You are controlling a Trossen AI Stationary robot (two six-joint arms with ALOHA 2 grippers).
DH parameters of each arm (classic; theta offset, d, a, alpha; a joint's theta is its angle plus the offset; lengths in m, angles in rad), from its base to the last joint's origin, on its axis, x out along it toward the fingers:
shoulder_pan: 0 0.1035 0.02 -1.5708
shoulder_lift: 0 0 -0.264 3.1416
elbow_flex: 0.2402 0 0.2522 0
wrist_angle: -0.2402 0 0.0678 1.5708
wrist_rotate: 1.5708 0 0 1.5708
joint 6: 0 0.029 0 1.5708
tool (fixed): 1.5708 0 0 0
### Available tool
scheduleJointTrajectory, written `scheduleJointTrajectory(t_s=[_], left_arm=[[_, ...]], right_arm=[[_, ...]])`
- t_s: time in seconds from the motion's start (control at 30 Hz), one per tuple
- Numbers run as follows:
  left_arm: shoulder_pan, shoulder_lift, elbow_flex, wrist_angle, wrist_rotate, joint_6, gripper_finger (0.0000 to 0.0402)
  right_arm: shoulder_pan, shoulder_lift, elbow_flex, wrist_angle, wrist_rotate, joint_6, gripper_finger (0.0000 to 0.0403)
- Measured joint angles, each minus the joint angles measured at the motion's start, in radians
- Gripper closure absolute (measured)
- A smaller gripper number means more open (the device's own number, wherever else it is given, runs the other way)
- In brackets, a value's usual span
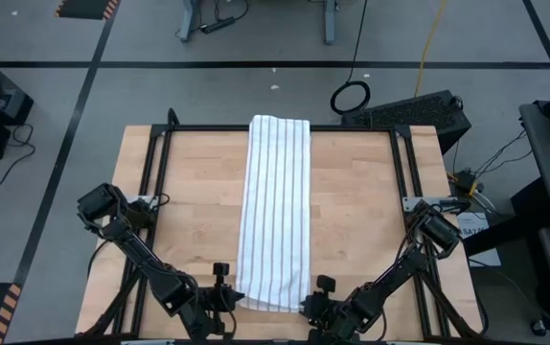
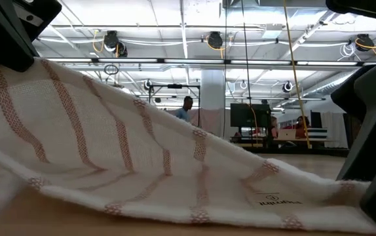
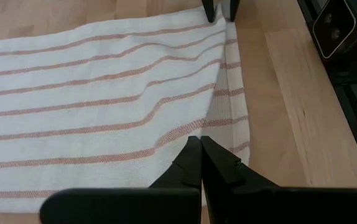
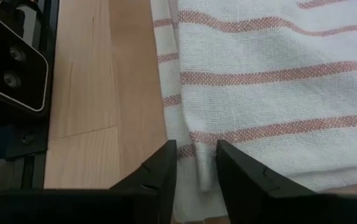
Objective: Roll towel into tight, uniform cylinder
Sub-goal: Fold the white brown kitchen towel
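The white towel (image 1: 275,211) with thin stripes lies lengthwise down the middle of the wooden table (image 1: 371,220), from the far edge to the near edge. My left gripper (image 1: 229,299) is shut at the towel's near left corner. My right gripper (image 1: 311,309) is at the near right corner, with cloth between its fingers. In the low view the towel's (image 2: 142,151) near end slopes from high on the picture's left down to the tabletop on the right. The left wrist view shows a raised ridge of cloth (image 3: 219,74) running between the two grippers. My left gripper (image 3: 200,144) pinches the towel's near left corner (image 3: 198,127) between its shut fingertips, slanting down from the near left. That corner is lifted off the table and the cloth falls away from it in a slope. How many layers it holds, I cannot tell. My right gripper (image 4: 197,155) has the towel's near right edge (image 4: 198,140) between its two fingers, which come slanting down from the near right. The fingers stand a little apart with a thick fold of cloth between them. This end sits low, close to the tabletop.
A black metal frame (image 1: 160,163) runs around the tabletop. A black camera box (image 4: 10,62) sits at the table's near edge between the arms. Bare wood lies on both sides of the towel. Cables and dark equipment stand beyond the far right corner (image 1: 419,110).
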Motion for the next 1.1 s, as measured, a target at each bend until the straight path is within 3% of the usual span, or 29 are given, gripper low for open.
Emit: scheduleJointTrajectory(t_s=[0.2,0.5,1.1], left_arm=[[0.000,0.000,0.000,0.001,0.000,0.000,0.0400],[0.000,0.000,0.000,0.001,0.000,0.000,0.0400],[0.006,0.000,0.000,0.001,-0.003,0.002,0.0400]], right_arm=[[0.000,-0.011,0.000,-0.015,-0.021,0.000,0.0326],[-0.002,-0.012,0.000,-0.017,-0.048,-0.009,0.0397],[-0.002,-0.012,0.000,-0.016,-0.050,0.003,0.0336]])
